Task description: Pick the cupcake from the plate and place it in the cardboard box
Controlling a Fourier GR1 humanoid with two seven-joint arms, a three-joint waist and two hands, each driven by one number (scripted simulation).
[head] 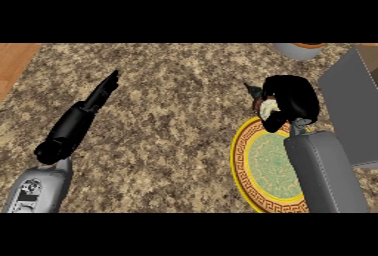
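My right hand [293, 97] curls round the cupcake [267, 107] above the plate [255, 175] rim, clear for carrying toward the box [353, 107]. Left hand [102, 95] rests with fingers straight.

There is a single view, taken from the robot's head and aimed steeply down at the speckled brown-and-beige stone tabletop [170, 125]. It sits close above the surface, so only the two grey forearms enter from the lower edge. The frame reaches a strip of orange wood [13, 62] at the upper left, and cuts off a grey flat panel [354, 100] at the right and the round gold-rimmed green patterned plate [247, 165] at lower right.
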